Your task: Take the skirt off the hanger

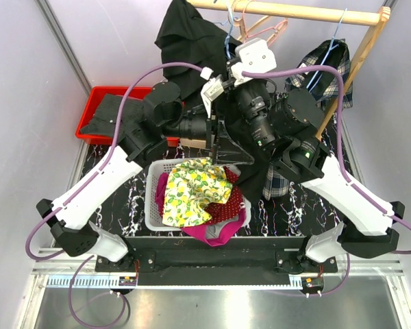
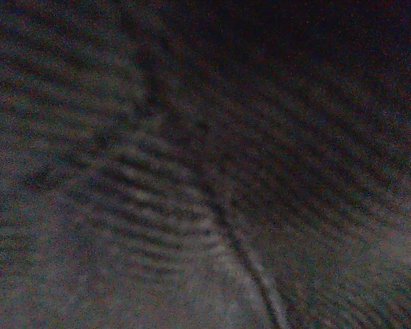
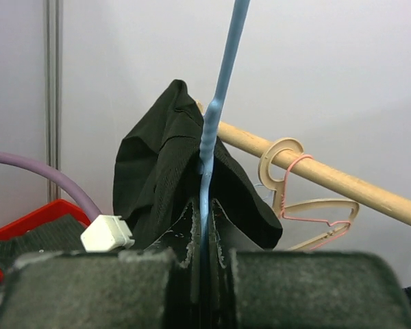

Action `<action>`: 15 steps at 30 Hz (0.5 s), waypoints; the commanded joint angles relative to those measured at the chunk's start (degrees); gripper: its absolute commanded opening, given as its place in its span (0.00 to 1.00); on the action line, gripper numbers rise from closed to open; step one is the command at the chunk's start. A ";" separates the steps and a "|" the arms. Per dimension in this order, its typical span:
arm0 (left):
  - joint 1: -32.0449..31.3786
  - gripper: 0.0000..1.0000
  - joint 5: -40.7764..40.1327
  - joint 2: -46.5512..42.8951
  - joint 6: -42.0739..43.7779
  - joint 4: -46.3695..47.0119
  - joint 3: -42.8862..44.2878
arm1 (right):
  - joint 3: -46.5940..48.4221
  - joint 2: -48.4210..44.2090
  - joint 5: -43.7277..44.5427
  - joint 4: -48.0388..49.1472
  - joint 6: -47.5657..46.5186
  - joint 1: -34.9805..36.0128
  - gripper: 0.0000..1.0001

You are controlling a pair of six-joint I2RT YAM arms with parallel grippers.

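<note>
Hanger (image 3: 220, 103) clamped in our right gripper (image 3: 205, 229) — left gripper (image 1: 216, 139) gapes against the skirt (image 2: 205, 164); next, we reckon, pinch and pull.

The left wrist camera shows only dark cloth (image 2: 192, 205), blurred and so close that its own fingers cannot be seen. From above, the tips of the left gripper (image 1: 219, 139) are lost against the black skirt (image 1: 234, 152). In the right wrist view the blue hanger (image 3: 222, 82) runs off the top edge, its lower end is buried between the fingers of the right gripper (image 3: 205, 233), and the wooden rail (image 3: 342, 181) is cut off at the right edge.
</note>
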 commanded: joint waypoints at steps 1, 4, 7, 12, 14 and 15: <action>-10.43 0.85 1.62 6.02 10.17 -10.31 -0.66 | 2.83 4.39 -0.08 11.22 -0.76 0.16 0.00; -12.98 0.04 1.01 7.96 16.60 -14.35 2.07 | 5.37 4.30 -0.34 10.87 -1.20 0.33 0.00; -13.87 0.00 -6.97 8.93 22.14 -20.05 6.71 | 8.01 3.69 -1.39 9.47 -2.34 0.95 0.00; -13.95 0.00 -38.62 6.39 37.32 -25.27 9.98 | 14.51 2.54 -2.27 7.62 -3.13 1.13 0.00; -13.95 0.00 -48.77 4.64 41.03 -24.57 8.41 | 17.15 3.41 -2.19 5.69 -3.40 1.13 0.00; -13.95 0.00 -50.14 3.75 44.53 -24.48 7.36 | 20.56 4.03 -1.84 4.90 -3.75 1.13 0.00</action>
